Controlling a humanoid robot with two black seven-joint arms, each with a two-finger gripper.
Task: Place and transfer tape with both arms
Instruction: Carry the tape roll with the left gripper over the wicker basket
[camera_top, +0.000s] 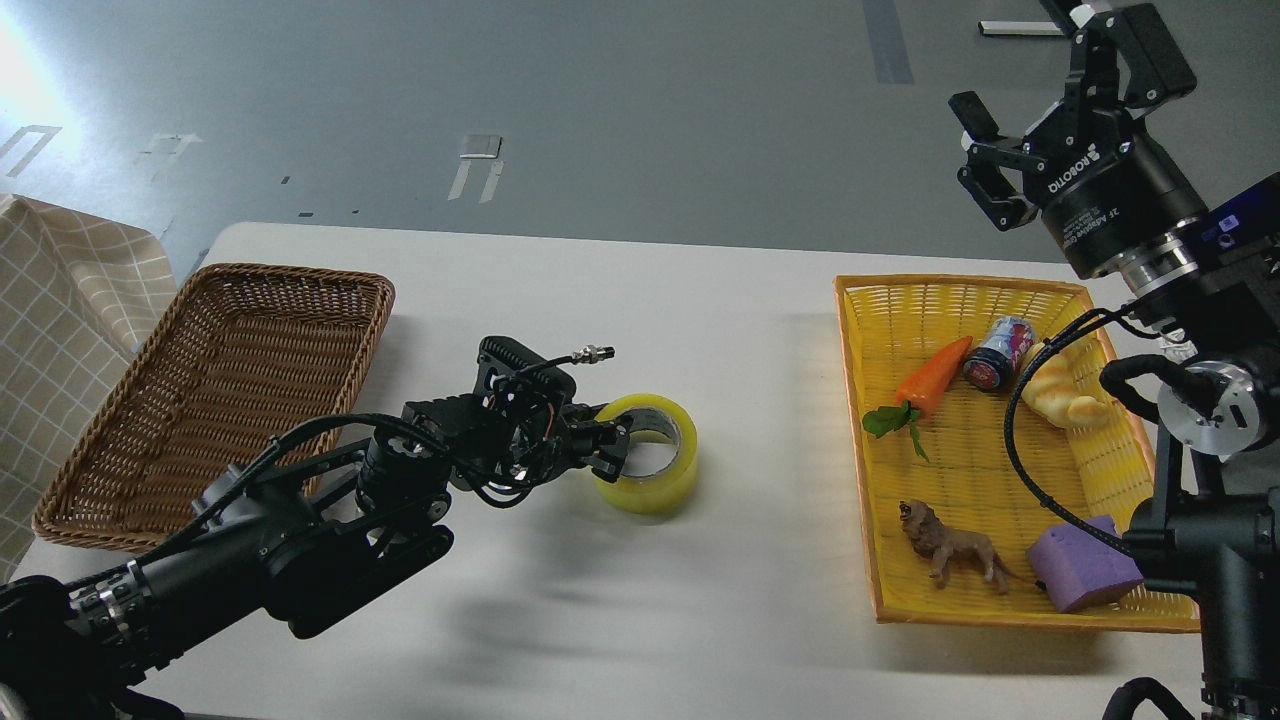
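Note:
The tape (655, 478), a yellow roll with a grey-white core, lies flat on the white table (700, 620) near its middle. My left gripper (612, 450) reaches in from the left, low over the table. Its fingers (618, 436) stand apart astride the roll's left wall, one over the core hole and one outside. The roll rests on the table. My right gripper (1050, 95) is held high at the upper right, above the far end of the yellow basket, open and empty.
A brown wicker basket (120, 470) stands at the left with nothing showing in it. A yellow basket (860, 450) at the right holds a carrot (930, 378), a can (995, 352), a croissant (1065, 400), a toy lion (950, 552) and a purple block (1085, 565). A checked cloth (60, 320) hangs at the far left.

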